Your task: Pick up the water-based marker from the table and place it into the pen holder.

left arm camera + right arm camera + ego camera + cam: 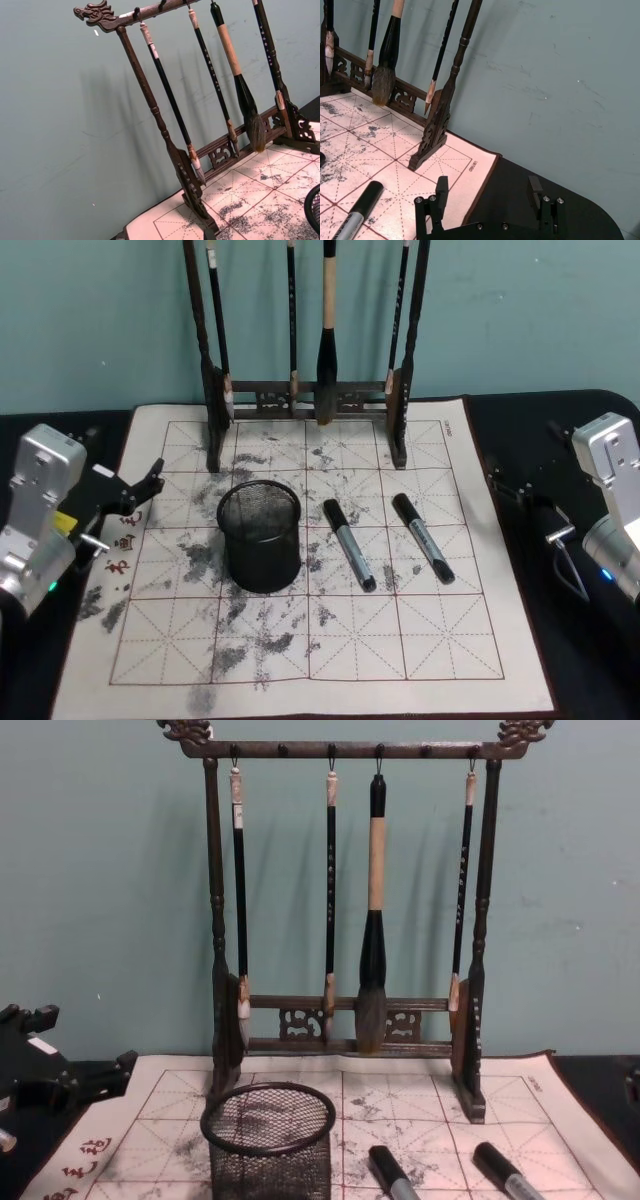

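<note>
**Both markers on the mat, both grippers off to the sides**

Your table (585,670) is dark and carries a whitish mat (400,640) with a red grid, red characters at its left edge and grey ink stains.

The pen holder (260,560) stands upright on the mat, left of centre, in front of the brush rack (213,900). Four brushes (373,950) hang from the rack's top bar.

Two black-capped markers lie flat on the mat to the right of the holder. They run roughly parallel, and both slant toward you and to the right.
- The left marker (349,544) lies just beside the holder and does not touch it.
- The right marker (422,537) lies a little further out, apart from the first.
- You cannot tell from here which one is the water-based marker.

Your left gripper (145,490) sits at the mat's left edge, near the red characters. Its fingers are spread, hold nothing and point toward the wall.

Your right gripper (488,189) hovers over the dark table past the mat's right edge. Its fingers (441,186) are set wide apart and hold nothing. In the right wrist view the right marker lies on the mat off to one side of them, well apart.
</note>
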